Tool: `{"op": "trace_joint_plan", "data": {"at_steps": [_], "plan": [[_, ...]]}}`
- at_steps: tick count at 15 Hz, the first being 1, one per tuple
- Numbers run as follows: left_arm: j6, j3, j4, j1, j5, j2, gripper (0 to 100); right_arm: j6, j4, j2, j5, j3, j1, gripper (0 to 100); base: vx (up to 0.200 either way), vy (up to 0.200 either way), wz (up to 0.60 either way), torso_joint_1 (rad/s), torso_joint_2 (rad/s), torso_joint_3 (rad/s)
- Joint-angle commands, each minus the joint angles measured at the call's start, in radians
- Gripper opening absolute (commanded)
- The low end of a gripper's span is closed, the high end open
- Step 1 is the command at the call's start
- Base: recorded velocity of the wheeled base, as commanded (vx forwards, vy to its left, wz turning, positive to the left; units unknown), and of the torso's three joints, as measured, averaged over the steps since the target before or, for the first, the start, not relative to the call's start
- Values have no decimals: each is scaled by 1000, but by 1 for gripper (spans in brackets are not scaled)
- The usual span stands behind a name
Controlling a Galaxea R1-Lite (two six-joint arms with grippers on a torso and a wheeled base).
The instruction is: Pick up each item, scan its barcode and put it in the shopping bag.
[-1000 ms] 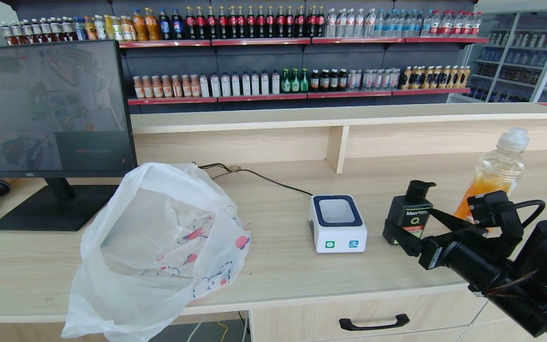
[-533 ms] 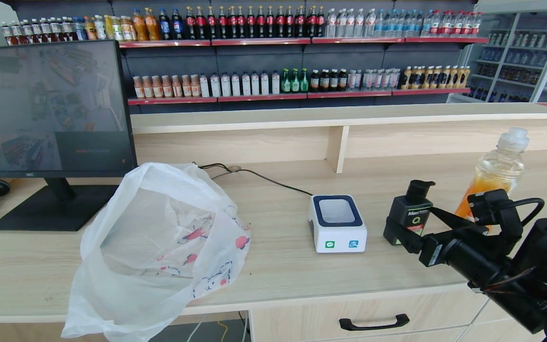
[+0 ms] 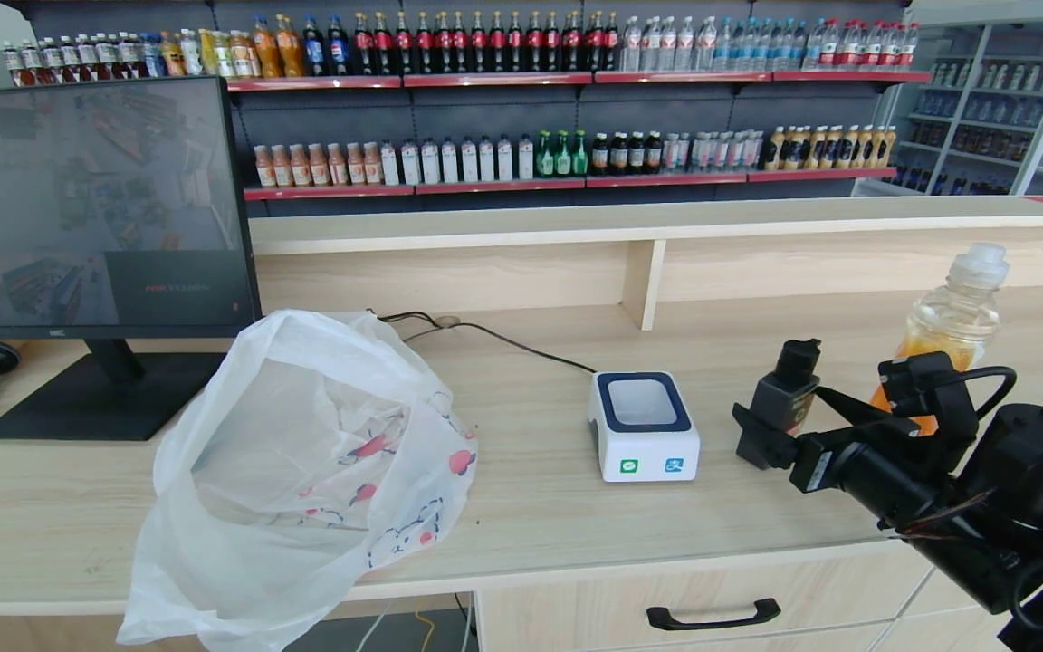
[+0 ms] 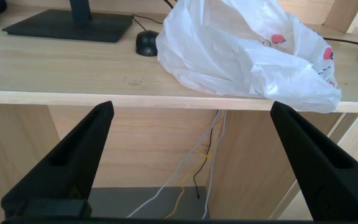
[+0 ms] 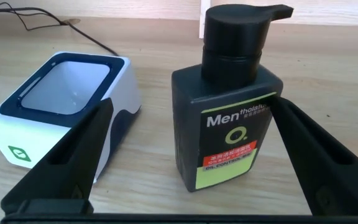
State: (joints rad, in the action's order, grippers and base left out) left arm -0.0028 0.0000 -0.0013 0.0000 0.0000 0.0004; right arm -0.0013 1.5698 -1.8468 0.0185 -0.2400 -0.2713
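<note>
right wrist view: right hand (image 5: 191, 102) has its fingers apart, flanking the black pump bottle (image 5: 225, 124) with no contact visible. the bottle sits on the table (image 5: 148, 193) toward its right end. a white scanner (image 5: 61, 118) is just beside it, mid-table. an orange drink bottle (image 3: 947, 326) stands behind, near the right edge. the shopping bag (image 3: 304, 471) overhangs the front edge, left of centre. left hand (image 4: 191, 109) has its fingers apart, in front of the front edge, above table height.

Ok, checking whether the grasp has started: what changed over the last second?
The right gripper has edged in around the black pump bottle, which has turned so its label faces away from the head view; jaws open, nothing gripped. The bag, scanner and orange drink stayed put.
</note>
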Motion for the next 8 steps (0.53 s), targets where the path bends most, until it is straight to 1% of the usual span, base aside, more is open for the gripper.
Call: {"op": "trace_joint_plan", "data": {"at_steps": [1, 6, 7, 8], "plan": [[0, 0, 0, 0, 0, 0, 100, 0, 1, -25, 0, -16, 1, 100, 0, 0, 0, 0, 0, 0], [0, 0, 0, 0, 0, 0, 100, 0, 1, -57, 0, -42, 10, 100, 0, 0, 0, 0, 0, 0], [0, 0, 0, 0, 0, 0, 100, 0, 1, -68, 0, -51, 38, 100, 0, 0, 0, 0, 0, 0], [0, 0, 0, 0, 0, 0, 100, 0, 1, -68, 0, -51, 38, 100, 0, 0, 0, 0, 0, 0]]}}
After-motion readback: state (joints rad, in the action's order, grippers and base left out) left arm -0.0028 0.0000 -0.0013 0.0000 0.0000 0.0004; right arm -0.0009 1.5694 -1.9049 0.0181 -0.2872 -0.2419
